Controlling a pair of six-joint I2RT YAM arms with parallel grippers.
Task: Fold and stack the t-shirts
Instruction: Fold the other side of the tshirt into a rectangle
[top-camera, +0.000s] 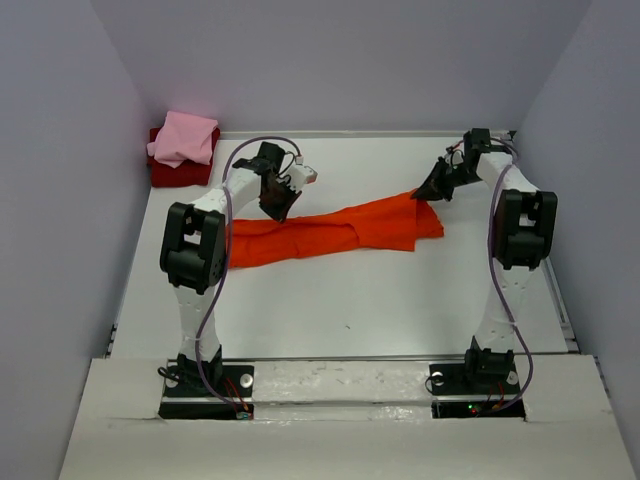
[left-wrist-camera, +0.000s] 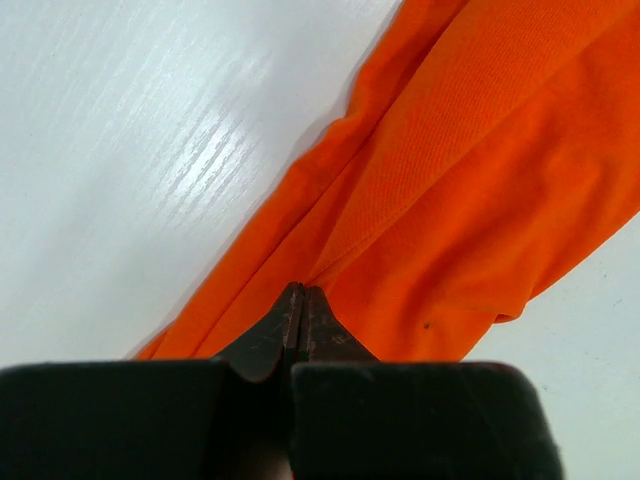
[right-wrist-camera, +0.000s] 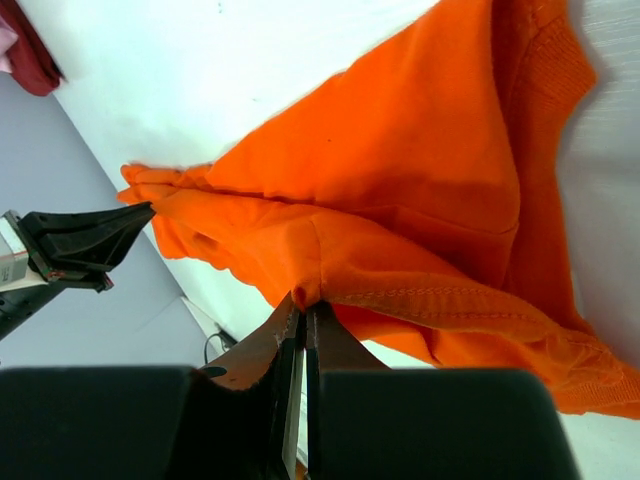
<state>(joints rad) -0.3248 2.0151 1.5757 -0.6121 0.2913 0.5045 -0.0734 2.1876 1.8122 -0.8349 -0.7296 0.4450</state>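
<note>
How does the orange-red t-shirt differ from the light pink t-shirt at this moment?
The bright orange-red cloth t-shirt lies stretched in a rumpled band mid-table; the light pink cloth t-shirt is folded small. The orange-red one lies on the white table; the pink one sits atop a folded dark red t-shirt in the far left corner. The left gripper and right gripper each pinch the orange-red one; neither touches the pink. Both are cloth garments.
</note>
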